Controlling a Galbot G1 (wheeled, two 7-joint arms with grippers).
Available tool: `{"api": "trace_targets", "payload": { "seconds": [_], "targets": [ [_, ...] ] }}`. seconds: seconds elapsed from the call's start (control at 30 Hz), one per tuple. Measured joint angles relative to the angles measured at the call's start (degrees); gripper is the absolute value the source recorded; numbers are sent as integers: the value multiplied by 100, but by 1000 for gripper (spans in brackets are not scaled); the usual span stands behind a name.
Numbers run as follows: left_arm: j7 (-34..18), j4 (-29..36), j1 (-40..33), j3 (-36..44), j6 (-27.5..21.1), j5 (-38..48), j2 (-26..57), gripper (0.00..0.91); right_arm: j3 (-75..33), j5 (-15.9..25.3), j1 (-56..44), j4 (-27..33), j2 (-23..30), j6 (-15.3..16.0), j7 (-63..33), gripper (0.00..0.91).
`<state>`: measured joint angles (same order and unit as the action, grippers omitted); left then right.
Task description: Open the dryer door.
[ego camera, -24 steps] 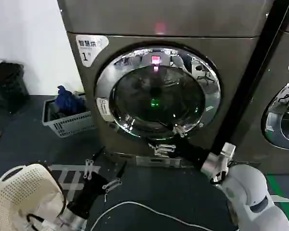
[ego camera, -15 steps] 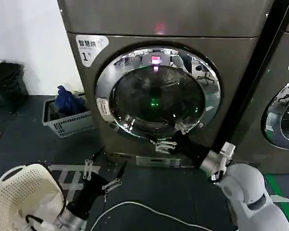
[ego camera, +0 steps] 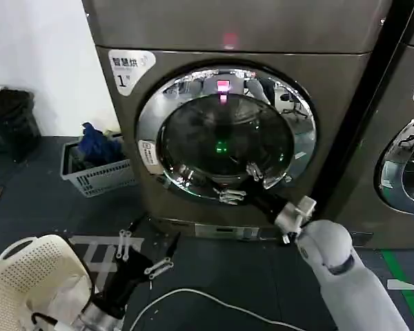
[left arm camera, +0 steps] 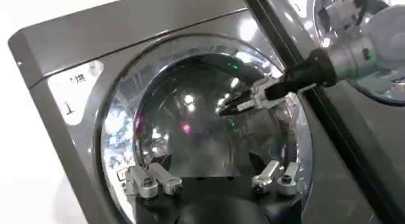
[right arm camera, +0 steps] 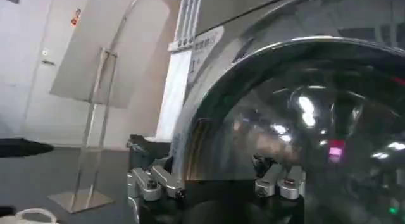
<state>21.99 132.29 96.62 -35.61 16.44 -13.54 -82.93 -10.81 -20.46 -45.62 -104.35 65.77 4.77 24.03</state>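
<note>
The dryer door (ego camera: pixel 224 131) is a round porthole with a chrome rim and dark glass, set shut in the bronze-grey machine labelled "1". My right gripper (ego camera: pixel 240 183) is open at the door's lower rim, one finger over the glass edge and one over the chrome. In the right wrist view the chrome rim (right arm camera: pixel 190 127) runs close between the spread fingers of the right gripper (right arm camera: pixel 216 181). My left gripper (ego camera: pixel 142 254) hangs open low over the floor, well short of the machine. The left wrist view has the left gripper (left arm camera: pixel 214 180) facing the door (left arm camera: pixel 190 130), with the right gripper (left arm camera: pixel 243 103) against the glass.
A grey basket with blue clothes (ego camera: pixel 96 169) stands left of the dryer. A white perforated basket (ego camera: pixel 27 279) sits by my left arm. A neighbouring machine with its own chrome door (ego camera: pixel 406 162) stands on the right. A white cable (ego camera: pixel 214 300) lies on the dark floor.
My right gripper has risen from below the door to its lower rim and moved closer to the glass. The left gripper has barely moved. The door stays shut.
</note>
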Motion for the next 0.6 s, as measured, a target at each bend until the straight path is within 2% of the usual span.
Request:
{"api": "trace_targets", "payload": {
  "seconds": [0.6],
  "targets": [
    [1, 23, 156, -58, 121, -46, -101, 907, 639, 297, 641, 724, 608, -44, -264, 907]
  ]
}}
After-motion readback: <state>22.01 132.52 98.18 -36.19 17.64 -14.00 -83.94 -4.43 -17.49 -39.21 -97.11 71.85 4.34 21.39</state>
